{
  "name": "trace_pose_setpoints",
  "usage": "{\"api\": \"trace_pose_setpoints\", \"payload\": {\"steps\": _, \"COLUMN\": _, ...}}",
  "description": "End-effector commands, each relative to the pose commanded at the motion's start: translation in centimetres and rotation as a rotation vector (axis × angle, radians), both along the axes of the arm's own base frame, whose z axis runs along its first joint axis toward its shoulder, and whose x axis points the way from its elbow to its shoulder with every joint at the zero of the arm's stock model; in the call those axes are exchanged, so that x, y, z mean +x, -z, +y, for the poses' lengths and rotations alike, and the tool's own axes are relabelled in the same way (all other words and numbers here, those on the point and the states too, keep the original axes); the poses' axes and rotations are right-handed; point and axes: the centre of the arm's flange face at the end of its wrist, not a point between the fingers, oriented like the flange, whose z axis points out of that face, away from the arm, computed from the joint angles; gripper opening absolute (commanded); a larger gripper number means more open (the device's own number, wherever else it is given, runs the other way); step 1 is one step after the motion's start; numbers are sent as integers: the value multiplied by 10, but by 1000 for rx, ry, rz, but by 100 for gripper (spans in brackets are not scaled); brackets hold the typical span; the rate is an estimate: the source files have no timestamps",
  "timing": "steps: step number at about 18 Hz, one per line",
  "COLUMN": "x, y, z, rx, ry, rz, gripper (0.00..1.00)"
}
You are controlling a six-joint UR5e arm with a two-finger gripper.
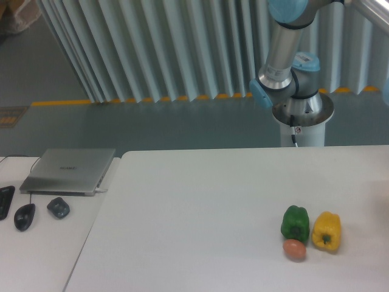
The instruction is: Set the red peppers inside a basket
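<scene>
The glossy red bell pepper is not shown anywhere in the camera view, so its position cannot be given. The hand is likewise outside the frame, and whether it is open or closed cannot be told; places relative to it therefore cannot be stated. Only the silver and pale-blue robot arm (285,55) is seen, rising from a white pedestal (302,125) behind the white desk (194,207). On the desk, a green bell pepper (295,222) is set just beside a yellow bell pepper (327,230), with a small orange-brown egg-like ball (295,249) touching the green one. A closed silver laptop (70,170), a black mouse (24,216) and a grey mouse (58,207) lie well apart from them.
</scene>
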Motion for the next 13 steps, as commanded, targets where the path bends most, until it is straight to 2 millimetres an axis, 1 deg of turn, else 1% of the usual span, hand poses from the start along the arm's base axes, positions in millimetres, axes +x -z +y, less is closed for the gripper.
{"api": "trace_pose_setpoints", "payload": {"steps": 2, "x": 3, "y": 0, "z": 3, "rx": 20, "ry": -41, "rz": -9, "gripper": 100}}
{"api": "trace_pose_setpoints", "payload": {"steps": 4, "x": 12, "y": 0, "z": 17, "rx": 23, "ry": -38, "rz": -14, "gripper": 100}}
{"api": "trace_pose_setpoints", "payload": {"steps": 6, "x": 23, "y": -6, "z": 27, "rx": 21, "ry": -17, "rz": -7, "gripper": 100}}
{"api": "trace_pose_setpoints", "payload": {"steps": 8, "x": 34, "y": -16, "z": 30, "rx": 20, "ry": -5, "rz": -3, "gripper": 100}}
{"api": "trace_pose_setpoints", "payload": {"steps": 9, "x": 42, "y": -17, "z": 31, "rx": 12, "ry": -2, "rz": -21, "gripper": 100}}
{"api": "trace_pose_setpoints", "payload": {"steps": 10, "x": 47, "y": -19, "z": 31, "rx": 10, "ry": -8, "rz": -33, "gripper": 100}}
{"api": "trace_pose_setpoints", "payload": {"steps": 12, "x": 56, "y": -18, "z": 34, "rx": 6, "ry": -38, "rz": -73, "gripper": 100}}
{"api": "trace_pose_setpoints", "payload": {"steps": 13, "x": 65, "y": -22, "z": 37, "rx": 4, "ry": -51, "rz": -90, "gripper": 100}}
